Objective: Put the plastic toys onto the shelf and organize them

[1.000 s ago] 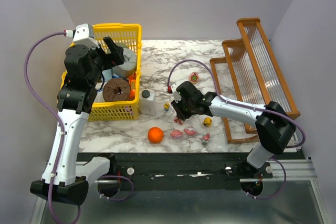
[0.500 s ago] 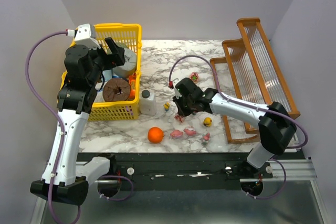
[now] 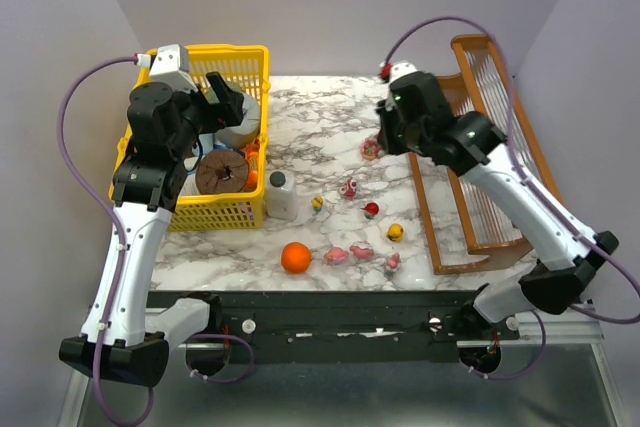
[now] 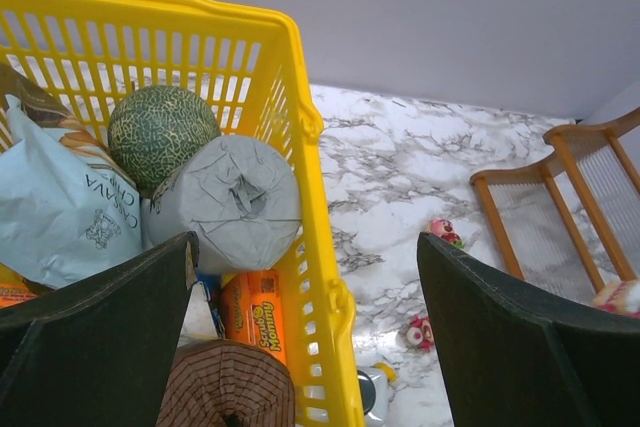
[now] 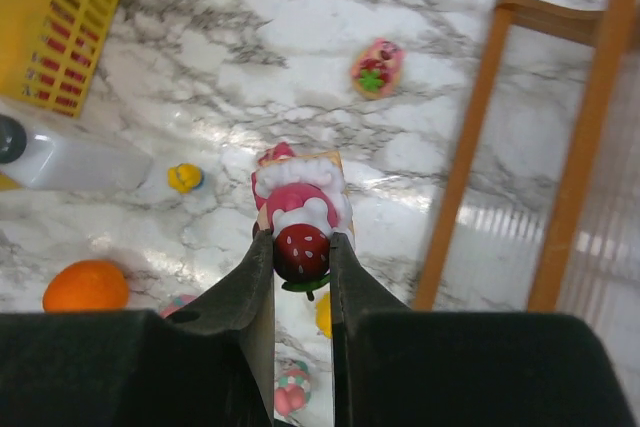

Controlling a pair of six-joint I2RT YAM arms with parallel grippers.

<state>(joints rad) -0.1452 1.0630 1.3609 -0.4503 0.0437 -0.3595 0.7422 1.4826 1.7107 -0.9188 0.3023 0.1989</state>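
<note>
Toys lay in two states. One pink-and-white toy [image 5: 300, 209], topped with a red berry, was pinched between the narrowly set fingers [image 5: 250, 282] of the right gripper [image 5: 301, 252]. It was held clear of the marble tabletop [image 3: 320, 117], just left of the lowest tier of the wooden shelf [image 3: 500, 147]. The remaining toys rested on the tabletop. A round pink toy [image 5: 377, 67] with a green centre lay near that tier's far corner. Nearer the arms lay a pink figure [image 3: 350, 187], then a red toy [image 3: 371, 210]. A small yellow toy [image 3: 317, 203] lay just beside the white bottle [image 3: 282, 195], and a second yellow toy [image 3: 396, 232] lay near the shelf's front rail. Three pink pieces [image 3: 362, 248] formed a loose row close to the table's near edge, with the orange ball [image 3: 294, 257] at the row's left end. The bottle stood just beside the right wall of the yellow basket [image 3: 240, 50]. Above that basket the left gripper [image 4: 305, 242] hovered with its fingers spread wide and nothing between them. Beneath it the basket held a green netted melon [image 4: 160, 127], a grey roll [image 4: 232, 202], a pale blue bag [image 4: 60, 217], an orange packet [image 4: 255, 307] and a brown disc [image 4: 225, 387].
</note>
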